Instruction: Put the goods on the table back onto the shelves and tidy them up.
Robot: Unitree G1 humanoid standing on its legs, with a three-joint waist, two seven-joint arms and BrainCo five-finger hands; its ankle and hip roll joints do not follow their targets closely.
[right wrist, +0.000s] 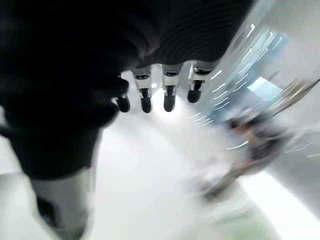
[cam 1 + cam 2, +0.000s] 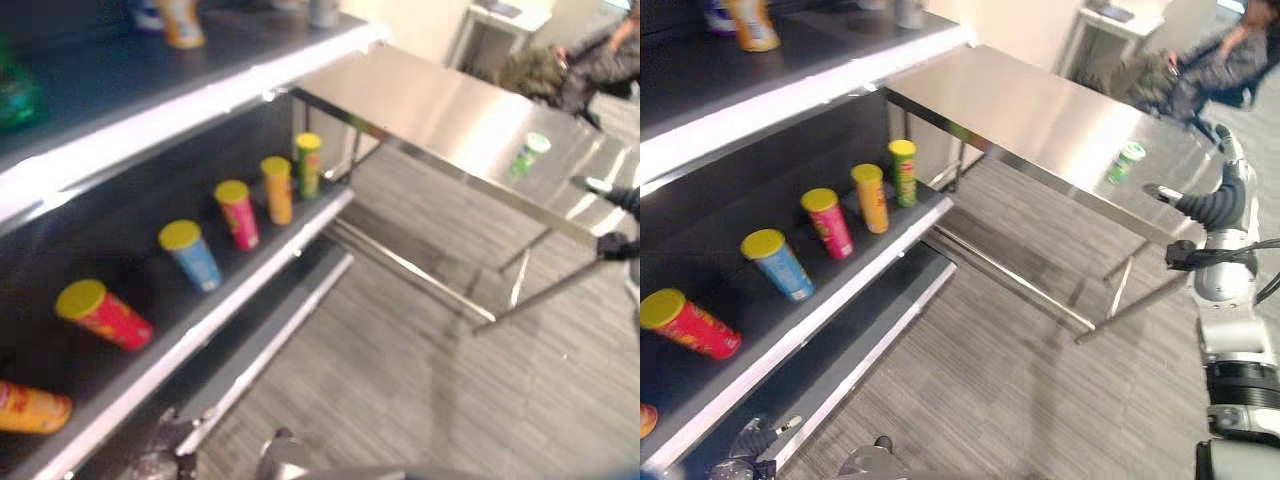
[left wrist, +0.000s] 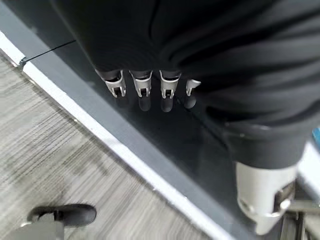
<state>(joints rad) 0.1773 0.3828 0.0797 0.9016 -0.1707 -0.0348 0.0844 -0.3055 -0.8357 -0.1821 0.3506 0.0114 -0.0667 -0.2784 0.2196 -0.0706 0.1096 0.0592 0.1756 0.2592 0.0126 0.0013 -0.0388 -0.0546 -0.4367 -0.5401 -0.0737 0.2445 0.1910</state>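
The right hand (image 2: pixel 1210 205) hangs above the near edge of the steel table (image 2: pixel 1040 110), its fingers (image 1: pixel 168 97) straight, side by side and holding nothing. Just beyond those fingertips, out on the tabletop, stands a green-and-white can (image 2: pixel 1126 161), upright and clear of the hand.

The left hand (image 3: pixel 145 85) is low by the shelving, its fingers (image 3: pixel 116 86) straight and relaxed over the dark bottom shelf board (image 3: pixel 165 145), again with nothing held.

Up from the left hand, on the middle shelf (image 2: pixel 250 290), a row of yellow-lidded tubes stands apart from one another: a red tube (image 2: pixel 105 315) nearest, then a blue tube (image 2: pixel 190 255), a pink tube (image 2: pixel 238 214), an orange tube (image 2: pixel 278 189) and, furthest along toward the table, a green tube (image 2: pixel 308 164). All stand upright. Another orange tube (image 2: pixel 30 408) stands upright at the near end of that shelf.

Higher still, on the top shelf (image 2: pixel 200 90), stands one more orange container (image 2: pixel 181 24).

Beyond the table, past the right hand's fingertips, a person (image 2: pixel 1210 65) in dark clothes is seated
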